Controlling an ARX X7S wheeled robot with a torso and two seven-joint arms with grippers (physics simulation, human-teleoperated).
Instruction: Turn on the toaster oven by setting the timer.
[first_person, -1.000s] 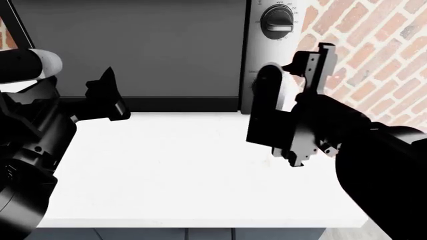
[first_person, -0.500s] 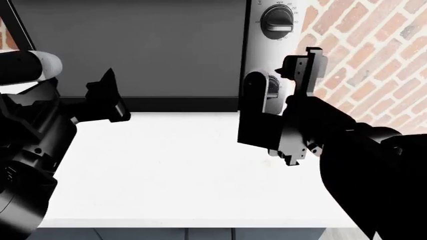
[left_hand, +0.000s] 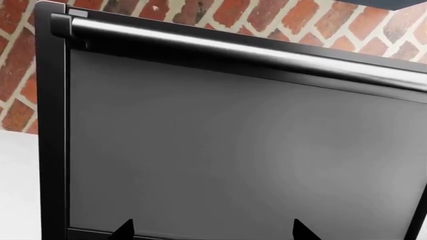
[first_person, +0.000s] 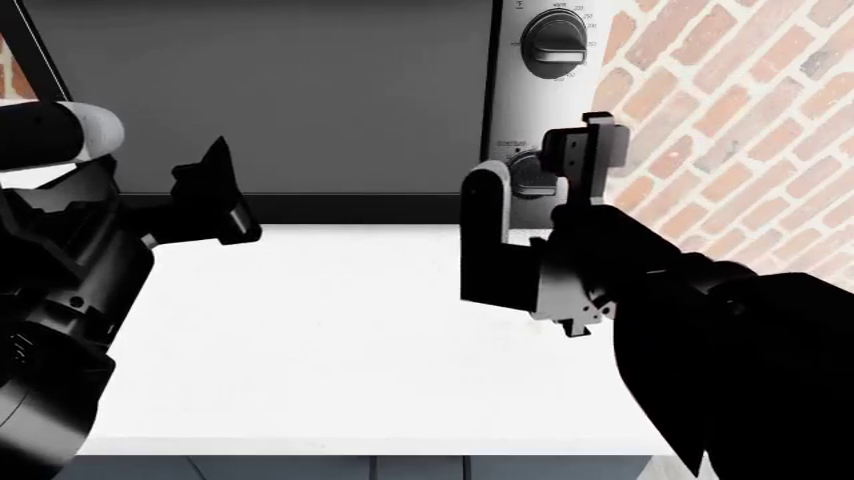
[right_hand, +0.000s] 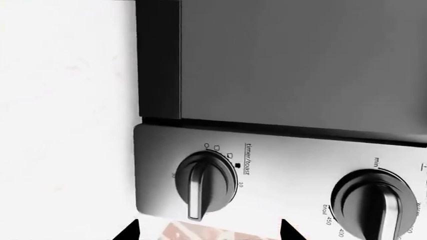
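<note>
The toaster oven stands at the back of the white counter, with a dark grey glass door and a silver control strip on its right. The timer, a black dial with a raised bar labelled "timer/toast", sits low on the strip. In the head view the timer shows between my right gripper's fingers. My right gripper is open, and its tips flank the dial without touching it. My left gripper is open and empty, and it faces the oven door.
A second black dial ringed by printed numbers sits higher on the strip and also shows in the right wrist view. The door handle bar runs along the door's top. A brick wall stands right of the oven. The white counter lies in front.
My right gripper has moved left and in toward the control strip, and its fingers now flank the lower dial. The left arm has not moved.
</note>
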